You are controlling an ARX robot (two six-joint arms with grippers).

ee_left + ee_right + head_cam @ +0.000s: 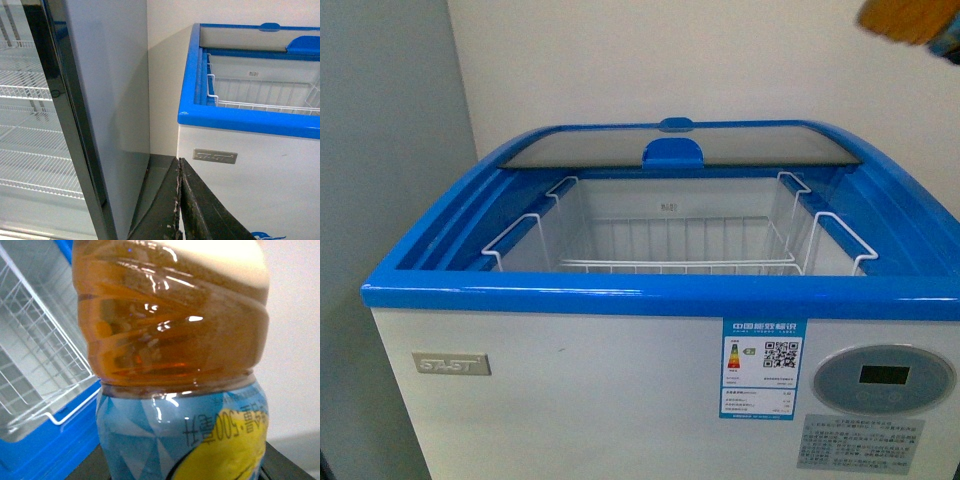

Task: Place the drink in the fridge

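The fridge [620, 295] is a white chest cooler with a blue rim; its glass top [680, 147] is slid back, leaving the inside open, with a white wire basket [680, 262]. The drink bottle [175, 340], amber tea with a blue and yellow label, fills the right wrist view. My right gripper [182, 472] is shut on it, beside the fridge's blue rim [45, 450]. An orange blur [910, 20] at the front view's top right is the bottle. My left gripper [180, 200] is shut and empty, low in front of the fridge's left corner [235, 120].
A tall black-framed glass-door cabinet [65, 125] with white wire shelves stands left of the fridge, with a narrow gap between them. A white wall [670, 60] is right behind the fridge. A control panel [885, 378] and an energy label [761, 368] are on the fridge's front.
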